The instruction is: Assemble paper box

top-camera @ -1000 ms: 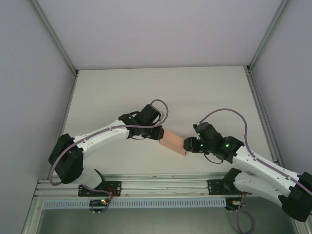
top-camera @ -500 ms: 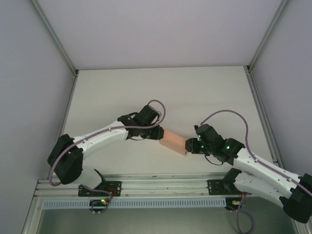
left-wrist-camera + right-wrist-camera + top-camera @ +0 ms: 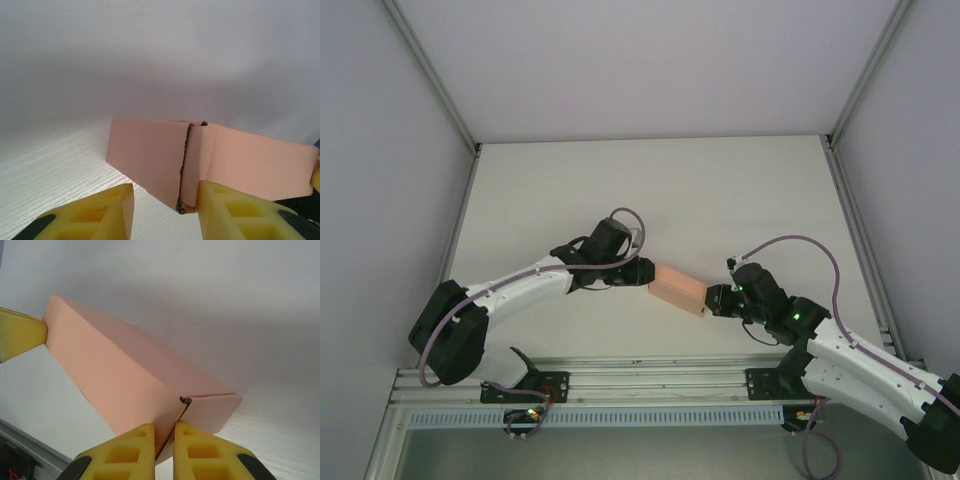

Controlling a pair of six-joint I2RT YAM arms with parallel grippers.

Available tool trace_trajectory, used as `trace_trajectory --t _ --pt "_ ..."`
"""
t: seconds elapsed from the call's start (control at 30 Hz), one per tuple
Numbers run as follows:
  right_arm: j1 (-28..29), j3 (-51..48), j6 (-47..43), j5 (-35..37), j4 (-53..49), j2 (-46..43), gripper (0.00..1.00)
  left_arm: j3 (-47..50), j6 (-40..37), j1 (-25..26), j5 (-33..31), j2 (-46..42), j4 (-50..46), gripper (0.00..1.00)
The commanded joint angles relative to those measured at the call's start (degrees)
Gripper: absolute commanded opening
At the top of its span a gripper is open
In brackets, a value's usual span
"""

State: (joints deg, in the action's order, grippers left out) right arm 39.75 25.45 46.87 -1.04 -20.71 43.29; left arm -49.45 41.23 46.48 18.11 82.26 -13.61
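Moved: both wrists sit lower in the frame than one second ago, the left one more to the left and the right one more to the right; the paper box (image 3: 678, 288) is almost where it was.
Box material: thin salmon-pink card, matte and smooth, with a rough dark cut edge at the open end (image 3: 183, 167).
Box shape: long rectangular, held in the air.
Box place: lower centre of the top view, above the white table (image 3: 720, 190) with its fine grain, between the two grippers.
Left arm: stretched low from the lower left, wrist bent toward the box.
Left gripper (image 3: 646, 274): yellow fingers (image 3: 100, 212) spread, one touching the box end.
Right arm: reaches in from the lower right.
Right gripper (image 3: 164, 426): fingers (image 3: 210, 452) pressed together, pinching the box's end edge.
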Motion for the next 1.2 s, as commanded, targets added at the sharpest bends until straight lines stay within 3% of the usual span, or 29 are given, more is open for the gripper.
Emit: trace_trajectory --t 0.0,0.07,0.33,0.4,0.47,0.73,0.97,1.17 --pt "-0.4 -3.2 -1.3 1.2 -4.2 3.1 0.12 2.7 1.0 0.1 0.0 2.6 -5.3 0.39" --pt "-0.4 -1.8 -1.9 1.0 -3.6 3.8 0.15 1.8 0.4 -0.1 0.0 1.6 -5.3 0.42" --pt "-0.5 6.2 -9.0 1.9 -5.2 4.5 0.43 -5.8 -6.0 -0.3 -3.4 -0.8 -7.5 0.71" --pt "-0.6 8.5 -10.6 2.9 -6.3 4.8 0.45 -7.1 -7.1 -0.4 -3.6 -1.5 -7.2 0.81" --pt "-0.6 10.3 -12.8 3.5 -7.0 5.0 0.5 -7.7 -7.9 -0.4 -4.0 -2.3 -6.9 1.0" --pt "-1.8 13.1 -18.4 4.3 -6.2 6.7 0.63 -4.7 -8.0 -4.1 -5.4 -4.2 -5.8 1.0" --pt "-2.2 9.7 -15.9 2.9 -5.7 8.8 0.64 -2.5 -8.5 -5.6 0.5 0.6 -0.3 1.0" --pt "-2.8 5.7 -12.9 1.4 -6.2 8.2 0.61 -0.8 -7.6 -6.4 2.7 3.2 1.7 0.93"
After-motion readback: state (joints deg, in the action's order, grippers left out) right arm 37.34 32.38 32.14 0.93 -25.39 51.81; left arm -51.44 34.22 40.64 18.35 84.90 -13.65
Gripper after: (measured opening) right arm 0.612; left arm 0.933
